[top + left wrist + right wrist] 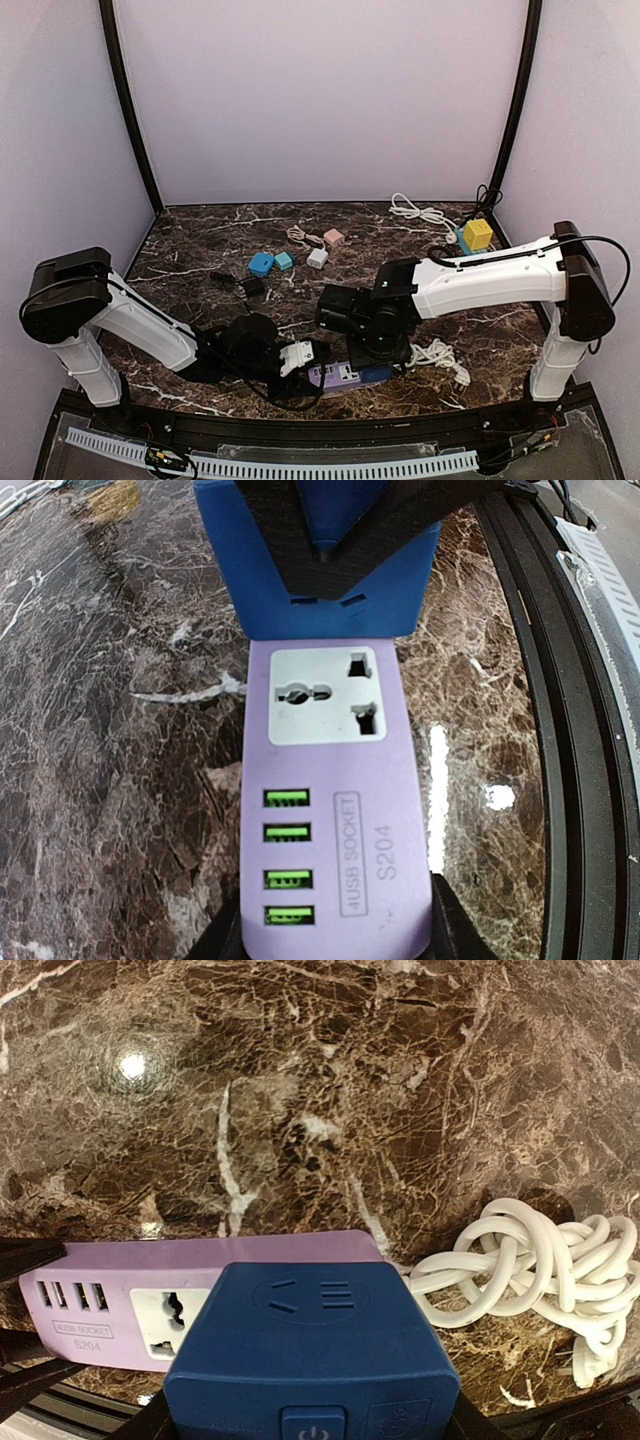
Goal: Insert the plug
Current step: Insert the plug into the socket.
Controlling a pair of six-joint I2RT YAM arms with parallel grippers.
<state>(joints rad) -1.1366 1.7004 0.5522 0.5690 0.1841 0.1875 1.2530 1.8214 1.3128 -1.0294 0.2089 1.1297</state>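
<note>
A lilac power strip [330, 810] with one universal socket and several green USB ports lies near the table's front edge [335, 375]. My left gripper [335, 935] is shut on its near end, one black finger [215, 942] on each side. The plug, a dark blue block [310, 1350], sits over the strip's far end [320, 570], held from above by my right gripper [305, 1422], which is shut on its sides. Its pins are hidden, so how deep it sits cannot be told. In the top view the right gripper [375, 350] hangs over the strip.
The strip's coiled white cable [530, 1270] lies to its right. Blue [261, 264], teal [284, 260], white [317, 257] and pink [333, 237] adapters sit mid-table, a small black one [254, 287] nearer. A yellow cube [478, 234] and another white cable [420, 211] lie at back right.
</note>
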